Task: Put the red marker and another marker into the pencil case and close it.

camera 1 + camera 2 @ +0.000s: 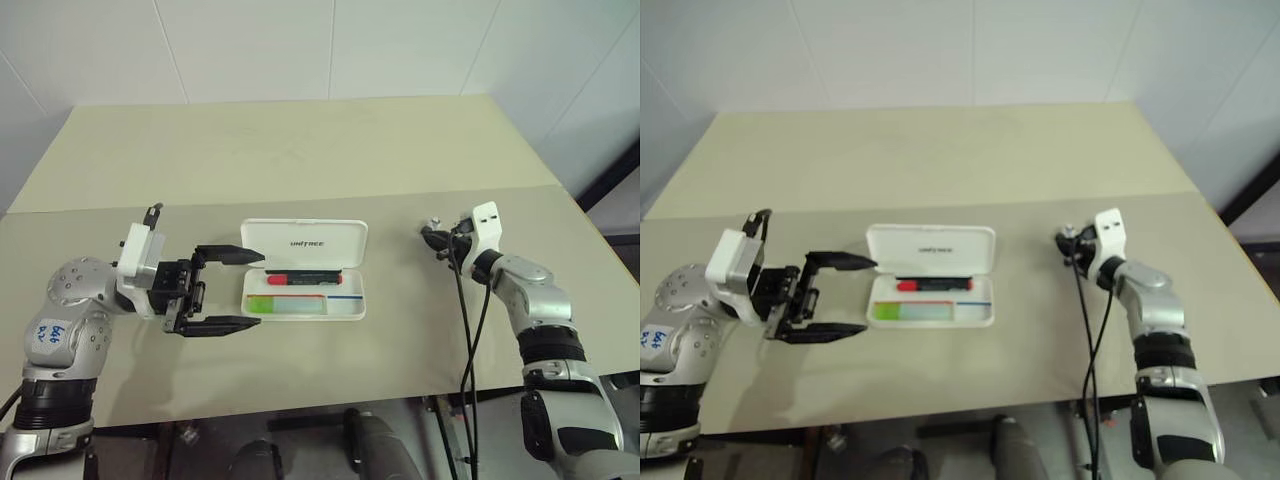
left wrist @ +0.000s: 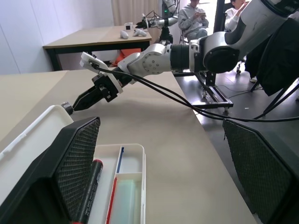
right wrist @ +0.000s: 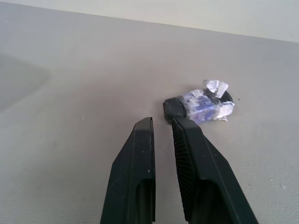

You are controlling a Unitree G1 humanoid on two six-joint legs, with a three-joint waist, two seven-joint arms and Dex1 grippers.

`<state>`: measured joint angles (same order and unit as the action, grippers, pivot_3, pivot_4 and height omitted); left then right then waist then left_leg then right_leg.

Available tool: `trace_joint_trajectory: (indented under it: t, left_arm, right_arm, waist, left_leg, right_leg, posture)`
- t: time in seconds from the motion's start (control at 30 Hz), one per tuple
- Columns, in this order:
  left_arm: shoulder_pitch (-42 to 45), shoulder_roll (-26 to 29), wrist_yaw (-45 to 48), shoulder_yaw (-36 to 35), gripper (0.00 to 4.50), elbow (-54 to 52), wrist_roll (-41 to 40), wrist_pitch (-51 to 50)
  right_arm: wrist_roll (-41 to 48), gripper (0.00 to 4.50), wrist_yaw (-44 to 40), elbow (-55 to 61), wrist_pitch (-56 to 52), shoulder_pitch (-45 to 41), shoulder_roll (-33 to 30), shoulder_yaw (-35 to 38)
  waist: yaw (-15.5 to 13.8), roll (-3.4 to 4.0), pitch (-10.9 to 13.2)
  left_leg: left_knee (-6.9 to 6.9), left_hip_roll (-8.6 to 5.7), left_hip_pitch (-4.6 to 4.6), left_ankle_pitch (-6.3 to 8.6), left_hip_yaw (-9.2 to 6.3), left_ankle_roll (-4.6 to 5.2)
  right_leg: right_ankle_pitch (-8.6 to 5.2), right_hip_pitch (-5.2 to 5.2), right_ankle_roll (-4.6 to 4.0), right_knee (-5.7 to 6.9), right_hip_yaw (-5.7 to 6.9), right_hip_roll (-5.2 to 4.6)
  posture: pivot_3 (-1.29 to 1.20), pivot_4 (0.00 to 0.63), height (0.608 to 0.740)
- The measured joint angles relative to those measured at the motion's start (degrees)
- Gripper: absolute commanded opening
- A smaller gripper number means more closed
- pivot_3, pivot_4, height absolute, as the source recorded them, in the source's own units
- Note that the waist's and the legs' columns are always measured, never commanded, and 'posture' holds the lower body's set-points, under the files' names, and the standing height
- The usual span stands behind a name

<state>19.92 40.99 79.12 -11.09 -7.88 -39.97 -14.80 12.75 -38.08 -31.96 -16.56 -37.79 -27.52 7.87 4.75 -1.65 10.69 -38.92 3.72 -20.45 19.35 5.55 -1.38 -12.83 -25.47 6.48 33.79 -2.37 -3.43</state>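
From the head views, the pencil case (image 1: 304, 270) lies open near the middle of the counter (image 1: 300, 160), its lid standing up at the far side and its tray toward the robot; the red marker (image 1: 300, 279) lies along the far edge of the tray and a light-green block (image 1: 287, 304) lies flat in the near compartment. The left gripper (image 1: 236, 290) hangs just beside the case's left end with its jaws wide apart, holding nothing. The right gripper (image 1: 432, 238) sits well to the right of the case, jaws together and empty. In the left wrist view, the tray with the red marker (image 2: 88, 186) shows between the spread fingers (image 2: 70, 163), and the right gripper (image 2: 77, 103) reaches in over the bare counter beyond the lid. In the right wrist view, the closed fingers (image 3: 140, 168) point at a small crumpled foil-like scrap (image 3: 203, 105) on the counter just ahead of them
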Motion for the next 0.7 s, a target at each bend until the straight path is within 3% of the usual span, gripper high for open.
trace_joint_trajectory:
  t: [0.5,0.7]
  left_arm:
    - [0.07,-0.21,0.5,0.4,4.5,1.51,0.02,0.46]
    - [0.02,-0.21,0.34,0.39,4.5,1.47,0.03,0.53]
  right_arm:
    - [0.05,0.66,-8.77,-2.86,9.1,-3.51,-1.1,-0.57]
    - [-2.01,2.6,-9.07,-12.07,10.07,-7.99,-1.15,-1.15]
  waist:
    - [0.03,0.01,0.0]
    - [0.07,0.01,0.01]
  left_leg:
    - [0.04,0.01,0.0,0.0,-0.01,0.0]
    - [0.04,0.01,0.0,0.0,0.0,0.0]
  right_leg:
    - [0.0,-0.01,0.0,-0.03,0.02,0.01]
    - [0.0,-0.01,0.0,-0.04,0.02,0.0]
  posture:
    - [0.0,0.15,0.74]
    - [0.0,0.15,0.74]
